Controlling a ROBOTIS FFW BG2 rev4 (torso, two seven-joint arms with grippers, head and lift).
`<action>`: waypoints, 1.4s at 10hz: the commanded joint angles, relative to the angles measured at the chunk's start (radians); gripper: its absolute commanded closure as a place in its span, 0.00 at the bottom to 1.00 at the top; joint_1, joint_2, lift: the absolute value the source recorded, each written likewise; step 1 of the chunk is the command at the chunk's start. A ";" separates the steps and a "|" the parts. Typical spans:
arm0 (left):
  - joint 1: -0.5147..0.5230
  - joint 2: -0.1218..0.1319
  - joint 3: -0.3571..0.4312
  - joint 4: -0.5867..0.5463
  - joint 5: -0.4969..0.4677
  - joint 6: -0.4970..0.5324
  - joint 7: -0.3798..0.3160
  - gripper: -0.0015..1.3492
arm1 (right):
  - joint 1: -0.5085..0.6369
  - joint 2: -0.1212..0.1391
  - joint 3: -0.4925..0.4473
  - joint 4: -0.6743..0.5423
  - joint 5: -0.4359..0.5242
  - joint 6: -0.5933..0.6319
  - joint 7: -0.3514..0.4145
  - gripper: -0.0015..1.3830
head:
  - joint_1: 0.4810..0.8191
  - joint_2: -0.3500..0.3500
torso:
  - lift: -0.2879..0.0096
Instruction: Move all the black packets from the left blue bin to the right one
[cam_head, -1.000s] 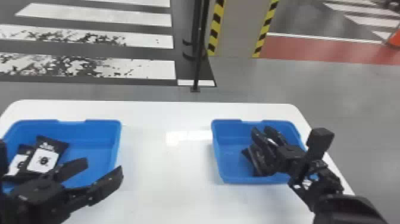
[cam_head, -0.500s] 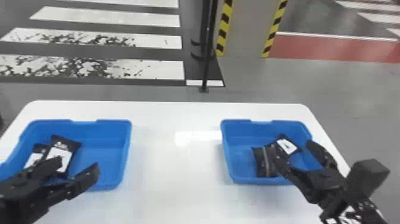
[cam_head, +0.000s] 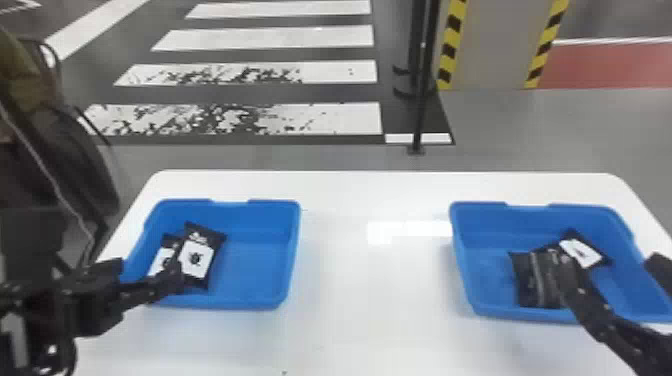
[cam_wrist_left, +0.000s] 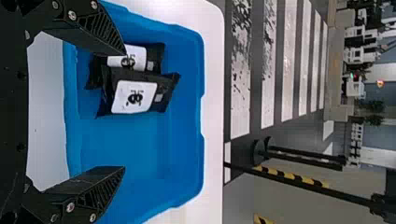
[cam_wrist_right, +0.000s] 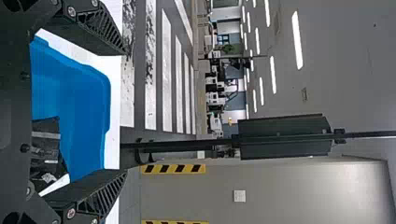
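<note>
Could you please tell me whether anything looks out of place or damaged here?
Nothing serious: two packets overlap in the left bin, and others lie askew in the right bin. Only the floor's white stripes look worn, with dark, patchy marks.

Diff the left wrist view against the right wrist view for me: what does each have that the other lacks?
Left wrist view: the left bin, two labelled black packets in it, one partly over the other, and the open left gripper.
Right wrist view: the right bin, black packets in it, the open right gripper, ceiling lights.
Both: white tabletop, crosswalk, yellow-black striping.
</note>
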 joint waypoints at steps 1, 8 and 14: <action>-0.077 0.020 -0.010 0.099 -0.051 0.022 0.000 0.13 | 0.024 0.000 0.017 -0.012 -0.021 0.000 0.000 0.10 | 0.63 0.67 | 0.50; -0.354 0.048 -0.178 0.534 -0.141 -0.007 0.011 0.13 | 0.044 0.002 0.058 -0.007 -0.059 0.000 0.000 0.10 | 0.63 0.76 | 0.50; -0.426 0.050 -0.226 0.688 -0.169 -0.025 0.021 0.79 | 0.044 0.000 0.062 0.013 -0.097 0.000 0.002 0.11 | 0.63 0.73 | 0.50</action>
